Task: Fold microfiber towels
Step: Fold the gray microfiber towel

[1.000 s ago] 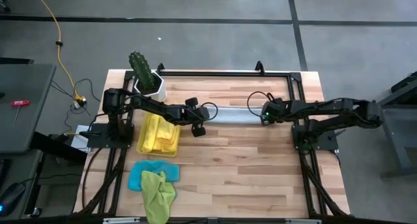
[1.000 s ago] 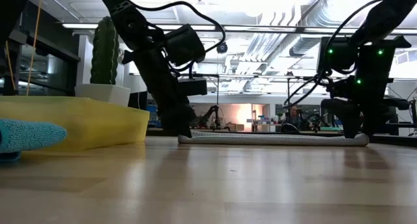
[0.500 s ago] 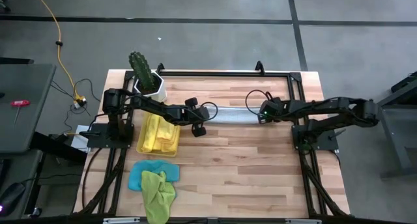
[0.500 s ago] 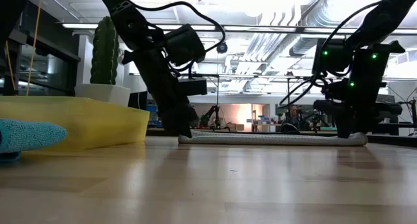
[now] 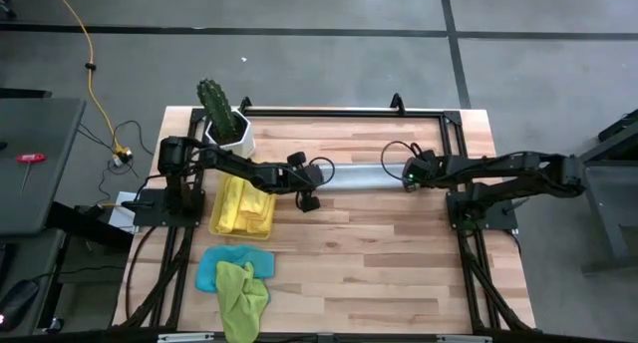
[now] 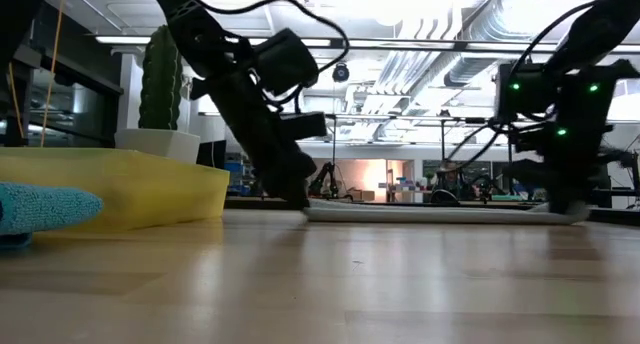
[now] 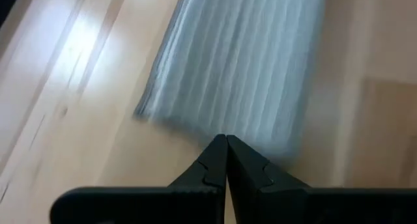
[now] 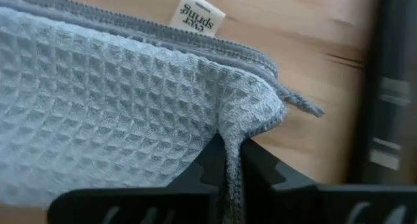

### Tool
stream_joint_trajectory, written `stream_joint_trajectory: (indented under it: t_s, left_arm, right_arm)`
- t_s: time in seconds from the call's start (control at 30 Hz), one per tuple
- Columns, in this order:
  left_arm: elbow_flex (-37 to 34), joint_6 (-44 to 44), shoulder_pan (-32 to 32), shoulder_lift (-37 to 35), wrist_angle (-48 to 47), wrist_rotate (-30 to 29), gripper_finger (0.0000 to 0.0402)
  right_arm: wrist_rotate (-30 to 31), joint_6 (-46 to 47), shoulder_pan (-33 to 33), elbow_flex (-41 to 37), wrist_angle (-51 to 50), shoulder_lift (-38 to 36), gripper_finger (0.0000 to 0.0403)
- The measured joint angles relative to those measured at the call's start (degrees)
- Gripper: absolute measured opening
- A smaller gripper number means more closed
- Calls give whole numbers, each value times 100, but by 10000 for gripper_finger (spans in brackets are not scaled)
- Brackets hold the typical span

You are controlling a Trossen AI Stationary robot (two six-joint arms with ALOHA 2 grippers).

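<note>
A grey waffle-weave towel (image 5: 359, 173) lies on the table as a long narrow folded strip, running left to right between my two grippers. In the low view the towel (image 6: 440, 213) lies flat on the wood. My left gripper (image 5: 310, 201) is shut at its left end, and my right gripper (image 5: 407, 176) is shut on its right end. A white label (image 8: 195, 12) sticks out of the towel's far edge near the right corner. My left gripper has its shut fingertips on the near edge (image 7: 215, 129) of the towel's left end, slanting down from the table's left. The tips cover how many layers they have. The end lies on the table. My right gripper pinches a raised fold (image 8: 229, 136) of cloth beside the towel's right corner (image 8: 277, 100), coming steeply from above. The cloth bunches up into the fingertips. The rest of the towel stays flat on the table.
A yellow tray (image 5: 214, 223) holding yellow towels (image 5: 247, 208) stands at the left. Nearer the front lie a light blue towel (image 5: 207, 271) and a lime green one (image 5: 242, 295). A cactus in a white pot (image 5: 224, 119) stands far left, with a black frame rail (image 5: 339, 111) along the far edge.
My right gripper has shut on the towel's right end. The whole grey strip has slid a little toward the table's right edge, staying flat, with both grippers going along with it.
</note>
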Motion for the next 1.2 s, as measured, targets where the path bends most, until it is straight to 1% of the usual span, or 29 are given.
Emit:
stream_joint_trajectory:
  t_s: [0.1, 0.27, 0.4, 0.5, 0.6, 0.7, 0.8, 0.9, 1.0, 1.2]
  left_arm:
    - [14, 234, -115, 2, 143, -71, 0]
    - [188, 538, -312, 2, 131, -693, 0]
    - [240, 778, -340, 0, 115, -728, 0]
    - [221, 713, -223, 28, -126, -618, 0]
    - [211, 449, -52, 47, -453, -355, 0]
    - [212, 355, 40, 139, -386, -105, 0]
    - [222, 340, 59, 267, -32, 207, 0]
    - [235, 455, 84, 431, 264, 307, 0]
    - [243, 535, 80, 604, 402, 220, 0]
    - [238, 533, 88, 622, 468, 248, 0]
  right_arm:
    - [208, 165, -2, 65, -702, -246, 6]
    - [210, 206, 62, 85, -736, -655, 6]
    - [195, 317, 220, 103, -711, -908, 3]
    - [191, 422, 401, 228, -745, -1025, 3]
    - [292, 423, 533, 428, -783, -1061, 2]
    - [335, 422, 567, 632, -825, -1041, 2]
    - [330, 422, 568, 772, -792, -1041, 1]
    - [306, 371, 569, 823, -554, -1043, 1]
    - [197, 279, 627, 835, -87, -1037, 1]
    - [161, 214, 1044, 841, 899, -829, 1]
